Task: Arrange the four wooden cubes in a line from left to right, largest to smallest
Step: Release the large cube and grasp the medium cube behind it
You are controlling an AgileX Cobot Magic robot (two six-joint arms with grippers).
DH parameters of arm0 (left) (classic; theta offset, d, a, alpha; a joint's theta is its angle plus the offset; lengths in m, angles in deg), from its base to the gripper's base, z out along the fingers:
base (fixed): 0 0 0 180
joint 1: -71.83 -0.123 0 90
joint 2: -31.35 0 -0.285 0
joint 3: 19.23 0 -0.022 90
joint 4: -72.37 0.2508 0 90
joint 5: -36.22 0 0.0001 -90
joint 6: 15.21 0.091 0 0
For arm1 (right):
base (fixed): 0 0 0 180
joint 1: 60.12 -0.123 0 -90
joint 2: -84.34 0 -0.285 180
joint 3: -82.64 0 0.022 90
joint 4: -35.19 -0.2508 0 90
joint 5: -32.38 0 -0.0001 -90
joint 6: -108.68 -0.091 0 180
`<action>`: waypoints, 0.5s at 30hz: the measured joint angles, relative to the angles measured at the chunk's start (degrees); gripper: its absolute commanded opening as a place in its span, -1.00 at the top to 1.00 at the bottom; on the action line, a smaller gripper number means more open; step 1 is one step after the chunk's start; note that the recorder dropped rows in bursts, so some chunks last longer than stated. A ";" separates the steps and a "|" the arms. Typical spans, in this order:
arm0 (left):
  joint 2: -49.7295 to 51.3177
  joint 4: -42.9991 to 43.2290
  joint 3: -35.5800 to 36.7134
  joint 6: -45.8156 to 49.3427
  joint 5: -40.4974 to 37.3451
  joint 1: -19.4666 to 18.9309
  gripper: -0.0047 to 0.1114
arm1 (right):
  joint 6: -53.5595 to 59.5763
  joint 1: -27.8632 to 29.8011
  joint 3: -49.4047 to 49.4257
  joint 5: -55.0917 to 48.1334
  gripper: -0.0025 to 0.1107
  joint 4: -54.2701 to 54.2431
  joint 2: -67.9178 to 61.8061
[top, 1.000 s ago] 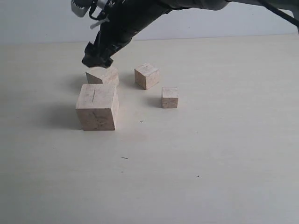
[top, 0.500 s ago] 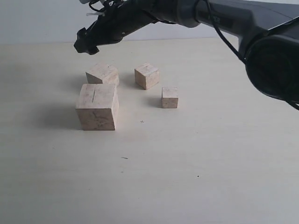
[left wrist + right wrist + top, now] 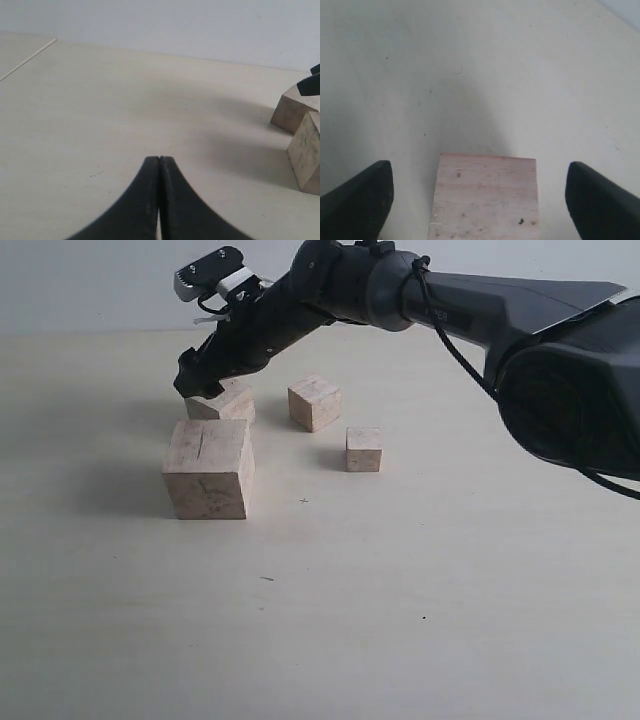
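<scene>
Four pale wooden cubes rest on the table. The largest cube (image 3: 208,468), with a thin dark scratch on top, stands front left. Just behind it is the second-largest cube (image 3: 235,406), then a smaller cube (image 3: 314,402) and the smallest cube (image 3: 363,448) to the right. My right gripper (image 3: 200,382) reaches across and hangs open over the second-largest cube (image 3: 485,195), one finger (image 3: 357,200) on each side and apart from it. My left gripper (image 3: 159,161) is shut and empty, well above bare table, with the largest cube (image 3: 306,150) and the second-largest cube (image 3: 291,111) off to one side.
The dark right arm (image 3: 450,300) stretches over the back of the table from the right. A pale wall (image 3: 90,280) rises behind the table's far edge. The table's edge (image 3: 27,60) shows in the left wrist view.
The right gripper rose and swung left half a second ago, then came back down over the second-largest cube. None of the cubes has moved.
</scene>
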 measured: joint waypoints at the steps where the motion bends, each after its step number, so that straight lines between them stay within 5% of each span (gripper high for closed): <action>1: 0.00 0.00 0.00 0.00 -0.06 0.00 0.92 | 0.00 0.00 0.00 0.00 -0.57 0.00 0.00; 15: 0.00 0.00 0.00 0.00 -0.14 0.00 0.92 | -0.21 0.00 -0.02 -0.10 -0.57 3.04 -1.60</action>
